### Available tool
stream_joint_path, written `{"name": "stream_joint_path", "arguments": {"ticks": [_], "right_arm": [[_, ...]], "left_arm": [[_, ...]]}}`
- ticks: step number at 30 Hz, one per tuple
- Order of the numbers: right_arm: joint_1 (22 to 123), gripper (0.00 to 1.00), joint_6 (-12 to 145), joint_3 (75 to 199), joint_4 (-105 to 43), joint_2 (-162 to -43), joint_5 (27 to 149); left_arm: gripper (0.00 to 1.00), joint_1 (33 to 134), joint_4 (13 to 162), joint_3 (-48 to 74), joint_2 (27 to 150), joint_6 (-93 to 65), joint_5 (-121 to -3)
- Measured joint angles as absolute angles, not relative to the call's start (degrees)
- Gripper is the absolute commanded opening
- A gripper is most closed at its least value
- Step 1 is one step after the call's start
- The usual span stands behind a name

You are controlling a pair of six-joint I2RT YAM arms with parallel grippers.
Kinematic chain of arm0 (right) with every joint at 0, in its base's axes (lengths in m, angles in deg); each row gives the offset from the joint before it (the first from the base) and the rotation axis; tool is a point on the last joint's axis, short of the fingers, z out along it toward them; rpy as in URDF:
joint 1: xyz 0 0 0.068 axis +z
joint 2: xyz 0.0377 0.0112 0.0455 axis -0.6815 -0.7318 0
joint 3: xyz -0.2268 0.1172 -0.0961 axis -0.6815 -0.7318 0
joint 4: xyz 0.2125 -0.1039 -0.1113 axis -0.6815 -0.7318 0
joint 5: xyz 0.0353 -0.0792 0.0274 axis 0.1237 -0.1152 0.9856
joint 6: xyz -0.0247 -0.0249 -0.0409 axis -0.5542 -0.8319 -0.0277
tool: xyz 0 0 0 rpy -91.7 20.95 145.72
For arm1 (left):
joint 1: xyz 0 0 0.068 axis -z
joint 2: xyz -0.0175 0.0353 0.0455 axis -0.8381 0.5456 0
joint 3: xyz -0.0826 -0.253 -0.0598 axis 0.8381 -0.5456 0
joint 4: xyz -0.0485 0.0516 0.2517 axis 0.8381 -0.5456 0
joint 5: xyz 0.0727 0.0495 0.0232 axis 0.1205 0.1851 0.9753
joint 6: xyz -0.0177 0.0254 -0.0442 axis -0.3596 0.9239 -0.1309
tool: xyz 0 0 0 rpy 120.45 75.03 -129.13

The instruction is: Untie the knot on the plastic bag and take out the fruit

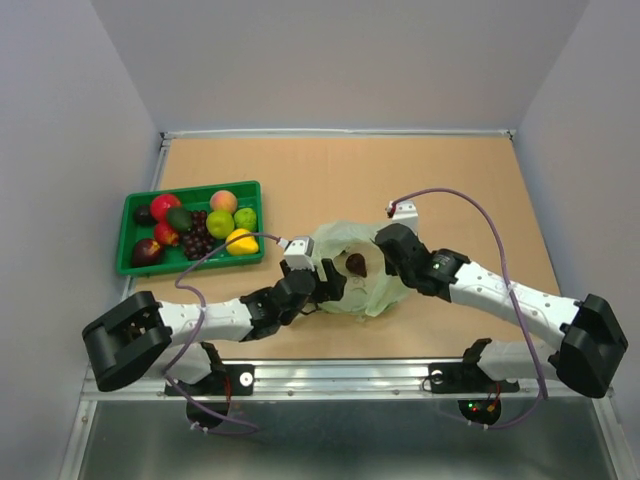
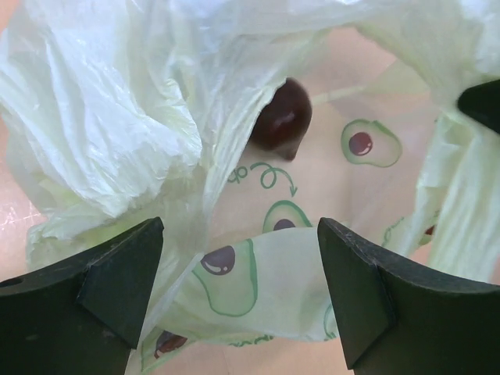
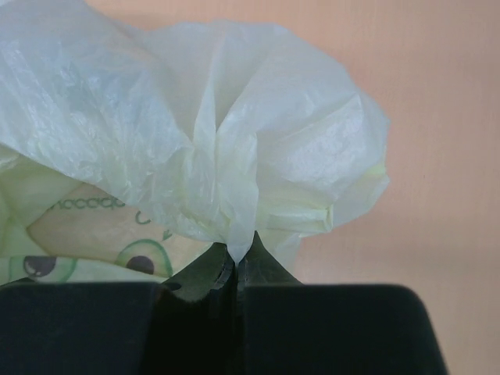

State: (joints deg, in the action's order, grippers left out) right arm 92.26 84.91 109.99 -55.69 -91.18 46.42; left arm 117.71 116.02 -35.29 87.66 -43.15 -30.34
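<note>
The pale green plastic bag (image 1: 338, 243) lies mid-table with its mouth open; the knot is out of view. One dark reddish-brown fruit (image 1: 356, 264) sits inside, seen in the left wrist view as a dark fruit (image 2: 283, 117) on the bag's avocado-printed inner sheet. My left gripper (image 1: 325, 284) is open at the bag's near-left rim, and a printed fold of the bag (image 2: 117, 101) lies between its fingers (image 2: 117, 281) untouched. My right gripper (image 1: 386, 250) is at the right rim. In its wrist view the right gripper (image 3: 237, 262) is shut on a bunched edge of the bag (image 3: 234, 141).
A green tray (image 1: 127, 232) at the left holds a red apple (image 1: 164, 206), avocado (image 1: 180, 219), lime-green fruit (image 1: 220, 223), yellow fruit (image 1: 241, 241), peach (image 1: 224, 201) and grapes (image 1: 198, 238). Grey walls enclose the table on three sides.
</note>
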Motion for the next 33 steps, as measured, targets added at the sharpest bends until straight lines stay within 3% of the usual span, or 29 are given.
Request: {"name": "stream_joint_path", "arguments": {"ticks": [9, 14, 26, 33], "right_arm": [[90.58, 0.01, 86.31, 107.65, -53.96, -92.95, 48.20], [89.18, 0.00, 87.14, 106.32, -51.29, -93.19, 50.62], [84.35, 0.00, 89.94, 101.33, -45.65, -93.82, 58.16], [82.34, 0.00, 91.23, 97.23, -42.16, -92.99, 63.34]], "left_arm": [[0.86, 121.29, 105.62, -32.97, 71.44, -44.03, -25.01], [0.84, 124.16, 101.73, -25.84, 71.48, -44.20, -23.41], [0.87, 126.28, 98.71, -18.65, 91.24, -53.38, -17.92], [0.90, 122.45, 98.23, -14.22, 101.98, -57.73, -16.61]]}}
